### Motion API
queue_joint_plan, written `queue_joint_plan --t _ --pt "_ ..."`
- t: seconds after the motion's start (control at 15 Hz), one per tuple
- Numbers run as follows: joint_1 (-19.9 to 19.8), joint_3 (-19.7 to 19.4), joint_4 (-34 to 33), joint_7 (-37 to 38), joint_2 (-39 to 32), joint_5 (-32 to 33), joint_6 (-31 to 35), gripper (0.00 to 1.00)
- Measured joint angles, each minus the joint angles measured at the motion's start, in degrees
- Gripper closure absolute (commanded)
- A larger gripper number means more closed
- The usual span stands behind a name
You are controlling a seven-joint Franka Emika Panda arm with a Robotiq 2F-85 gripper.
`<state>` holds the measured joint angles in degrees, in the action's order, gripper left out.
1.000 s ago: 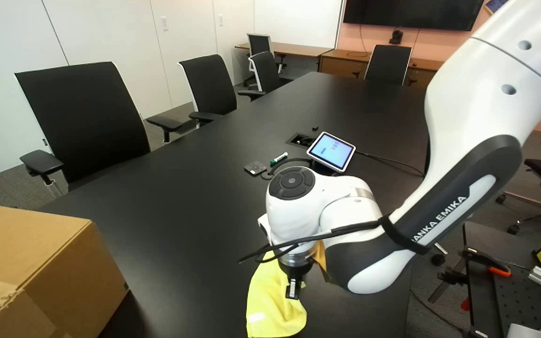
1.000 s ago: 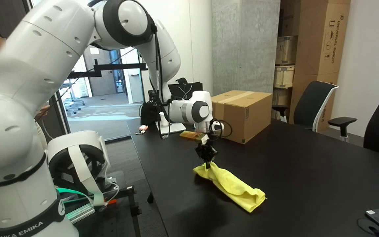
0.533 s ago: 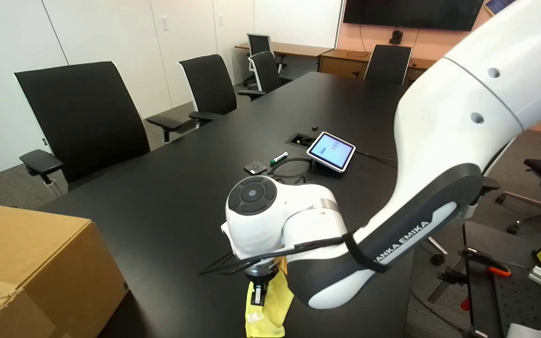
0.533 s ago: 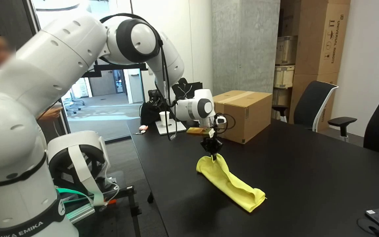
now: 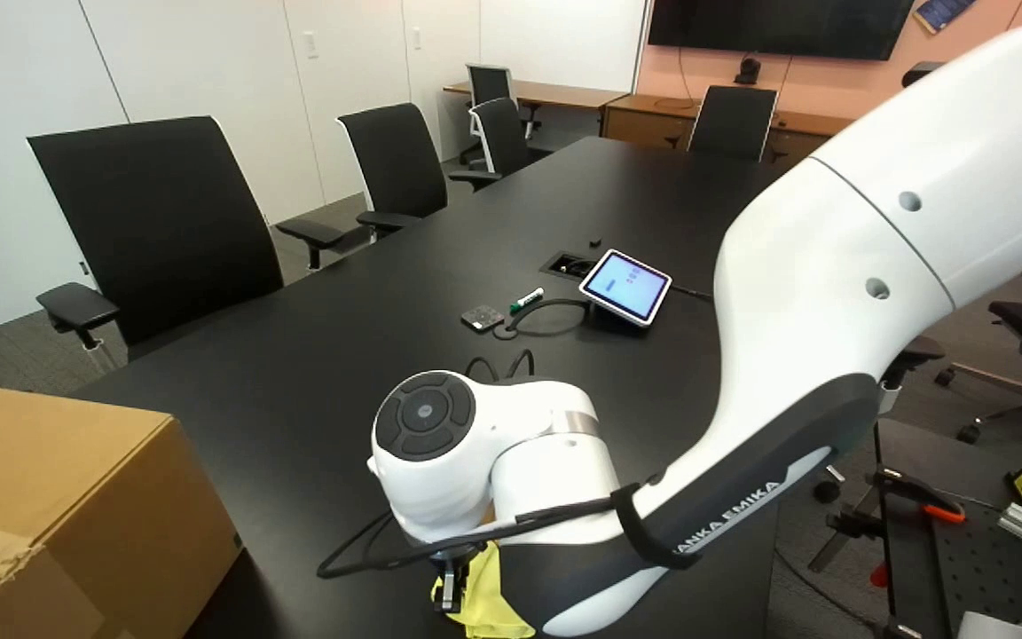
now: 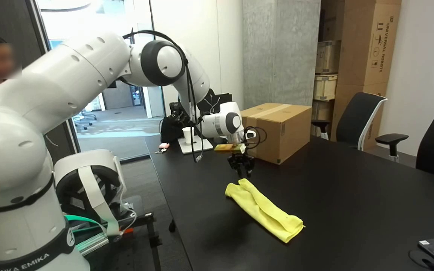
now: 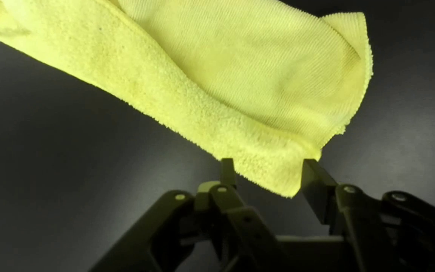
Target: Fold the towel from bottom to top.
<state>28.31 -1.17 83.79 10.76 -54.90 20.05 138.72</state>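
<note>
towel on table, chairs alongside

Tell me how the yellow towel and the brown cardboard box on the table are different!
The towel is yellow, but the box is brown. The towel lies low and partly folded over itself, while the box stands up higher with straight sides. The towel looks soft and a bit wrinkly; the box looks stiff, with sharp corners. Both rest on the same dark table.
</note>
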Motion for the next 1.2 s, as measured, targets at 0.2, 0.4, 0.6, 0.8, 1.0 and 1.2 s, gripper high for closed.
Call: queue_joint_plan --t 0.2,0.4,0.6,0.8,1.0,1.2 --pt "-0.1 -0.34 1.22 -0.08 1.93 0.16 -0.3 0.01" --pt "-0.52 -0.88 6.12 0.49 6.54 0.16 -5.22 0.0" --pt "-1.66 -0.83 14.18 1.9 13.68 0.09 -10.97 0.0" --pt "-3.56 0.16 22.82 3.2 21.85 -0.35 -14.13 0.0" --pt "-5.88 1.55 31.27 4.05 30.56 -0.77 -15.88 0.0" --pt "-8.47 3.26 38.33 4.02 39.63 -1.39 -18.13 0.0"
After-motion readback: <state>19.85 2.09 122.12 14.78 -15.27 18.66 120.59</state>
